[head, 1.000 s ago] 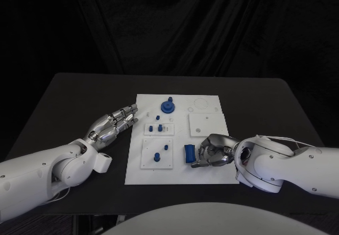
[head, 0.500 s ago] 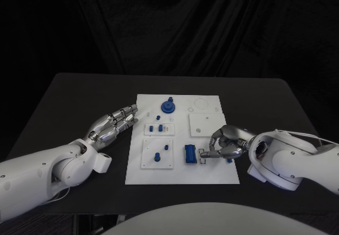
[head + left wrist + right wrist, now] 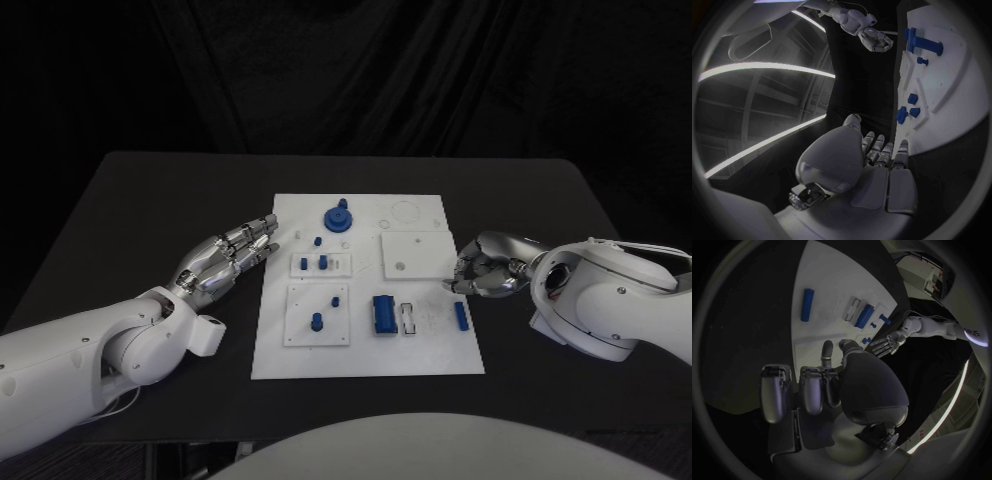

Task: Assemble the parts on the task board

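The white task board [image 3: 433, 355] lies mid-table. On it stand a blue knob [image 3: 338, 218], small blue pegs [image 3: 320, 263] and a blue block [image 3: 385, 314]. A slim blue bar [image 3: 460, 316] lies near its right edge. My right hand [image 3: 490, 265] hovers just off that edge, fingers loosely curled, holding nothing. My left hand [image 3: 231, 255] rests left of the board, fingers stretched out and empty. The right wrist view shows the bar [image 3: 807, 305], the block [image 3: 865, 315] and my right hand's fingers [image 3: 811, 390]. The left wrist view shows the knob [image 3: 920, 42] and the board [image 3: 948, 105].
A raised white square plate [image 3: 415, 254] sits on the board's upper right, and a pale slot piece [image 3: 408, 318] beside the blue block. Bare black table [image 3: 159, 200] surrounds the board on all sides.
My right hand has drawn back from over the board's lower right to beyond its right edge. The slim blue bar now lies uncovered there. The left hand has stayed put.
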Action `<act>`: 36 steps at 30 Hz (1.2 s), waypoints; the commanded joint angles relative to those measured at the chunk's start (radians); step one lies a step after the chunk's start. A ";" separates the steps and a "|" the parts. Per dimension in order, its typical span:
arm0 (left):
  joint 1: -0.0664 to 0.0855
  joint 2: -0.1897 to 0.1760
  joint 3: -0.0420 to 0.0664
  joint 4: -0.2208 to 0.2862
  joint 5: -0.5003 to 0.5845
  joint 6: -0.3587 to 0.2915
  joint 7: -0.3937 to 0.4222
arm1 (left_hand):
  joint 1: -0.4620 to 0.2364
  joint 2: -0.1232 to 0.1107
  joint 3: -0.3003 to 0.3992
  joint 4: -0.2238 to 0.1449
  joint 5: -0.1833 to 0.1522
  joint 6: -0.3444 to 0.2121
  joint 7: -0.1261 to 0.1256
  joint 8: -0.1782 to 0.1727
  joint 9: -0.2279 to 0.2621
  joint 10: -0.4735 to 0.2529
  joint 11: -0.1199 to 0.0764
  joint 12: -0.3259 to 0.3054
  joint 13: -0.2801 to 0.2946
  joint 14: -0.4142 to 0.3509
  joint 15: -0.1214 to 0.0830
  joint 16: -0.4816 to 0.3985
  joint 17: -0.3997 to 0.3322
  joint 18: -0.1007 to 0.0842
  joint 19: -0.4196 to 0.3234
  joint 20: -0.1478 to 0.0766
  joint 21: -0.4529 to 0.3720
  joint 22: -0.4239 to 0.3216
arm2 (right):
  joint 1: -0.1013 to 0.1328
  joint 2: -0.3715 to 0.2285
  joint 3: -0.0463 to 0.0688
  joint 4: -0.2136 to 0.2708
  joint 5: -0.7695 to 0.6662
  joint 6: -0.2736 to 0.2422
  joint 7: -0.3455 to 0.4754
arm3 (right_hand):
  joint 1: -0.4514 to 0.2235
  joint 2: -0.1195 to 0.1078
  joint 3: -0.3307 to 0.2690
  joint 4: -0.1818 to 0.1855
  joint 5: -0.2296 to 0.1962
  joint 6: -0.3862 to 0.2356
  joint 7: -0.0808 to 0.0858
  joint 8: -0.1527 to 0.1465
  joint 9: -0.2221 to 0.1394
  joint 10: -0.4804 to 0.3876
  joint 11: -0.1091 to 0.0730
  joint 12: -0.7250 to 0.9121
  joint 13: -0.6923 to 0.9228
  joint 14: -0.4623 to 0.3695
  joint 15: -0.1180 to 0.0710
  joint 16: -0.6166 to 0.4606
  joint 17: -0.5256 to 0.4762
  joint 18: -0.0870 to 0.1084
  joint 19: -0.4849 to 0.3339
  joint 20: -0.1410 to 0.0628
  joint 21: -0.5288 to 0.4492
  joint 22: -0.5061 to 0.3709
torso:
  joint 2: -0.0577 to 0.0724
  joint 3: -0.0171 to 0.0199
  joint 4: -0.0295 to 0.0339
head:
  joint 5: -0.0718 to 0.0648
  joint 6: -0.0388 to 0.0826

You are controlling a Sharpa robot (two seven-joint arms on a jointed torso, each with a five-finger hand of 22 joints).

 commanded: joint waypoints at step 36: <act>-0.001 0.005 0.001 -0.003 0.004 0.006 0.009 | 0.023 -0.004 0.017 -0.013 0.016 0.008 0.007 0.006 0.002 0.004 0.005 0.006 0.001 -0.002 0.002 0.000 0.000 0.012 0.001 0.009 0.004 0.000 | -0.080 0.015 -0.002 -0.029 -0.231 0.125 -0.120 | -0.092 0.028 -0.053 0.001 -0.323 0.042 0.036 -0.148 -0.096 0.108 0.030 0.003 0.263 0.104 0.025 0.007 0.263 0.007 0.080 0.023 -0.001 0.244 | 0.003 0.0026 0.0007 | -0.031 0.000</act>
